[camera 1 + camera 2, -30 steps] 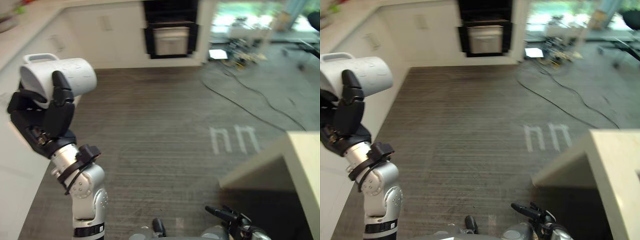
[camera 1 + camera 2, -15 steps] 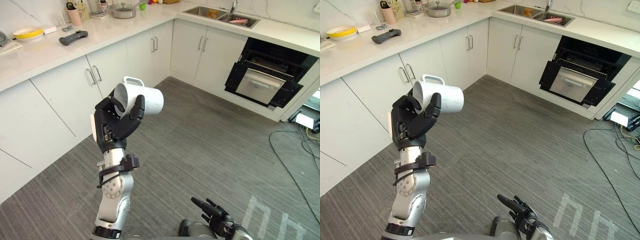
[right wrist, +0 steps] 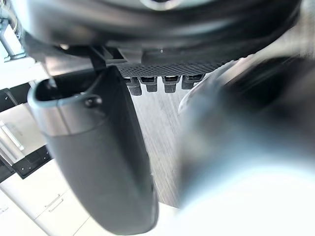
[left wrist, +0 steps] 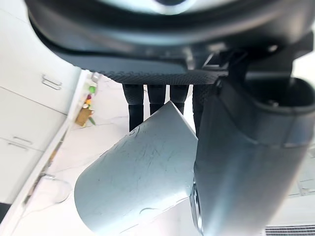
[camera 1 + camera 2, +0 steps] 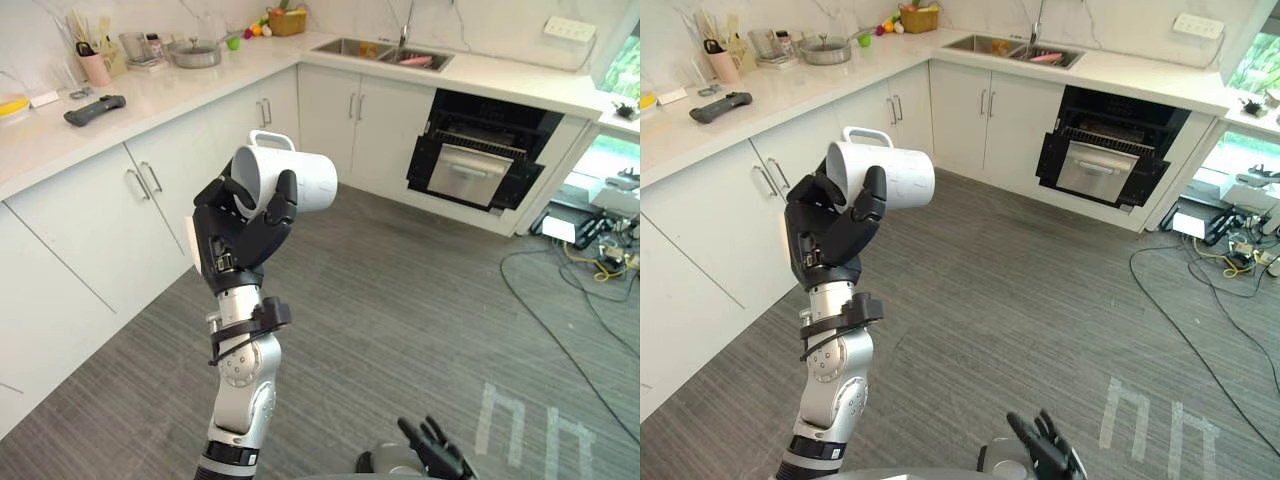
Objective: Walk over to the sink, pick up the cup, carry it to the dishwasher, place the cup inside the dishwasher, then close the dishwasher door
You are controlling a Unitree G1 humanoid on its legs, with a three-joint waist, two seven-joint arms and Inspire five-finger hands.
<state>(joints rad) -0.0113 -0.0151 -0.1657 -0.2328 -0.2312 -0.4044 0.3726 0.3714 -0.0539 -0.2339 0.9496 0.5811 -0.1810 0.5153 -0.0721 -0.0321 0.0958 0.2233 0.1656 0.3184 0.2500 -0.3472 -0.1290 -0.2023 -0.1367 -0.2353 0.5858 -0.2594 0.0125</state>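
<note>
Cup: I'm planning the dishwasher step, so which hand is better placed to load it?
Left. The left hand is curled round the cup, held up with the dishwasher ahead; the right hand hangs low, open and empty.

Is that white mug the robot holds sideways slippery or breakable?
The white mug looks rigid and glazed, so it is probably somewhat slippery; the left hand grips its body, not its handle. It is likely ceramic, so a drop onto the floor might chip it. Set down sideways, it would probably roll.
</note>
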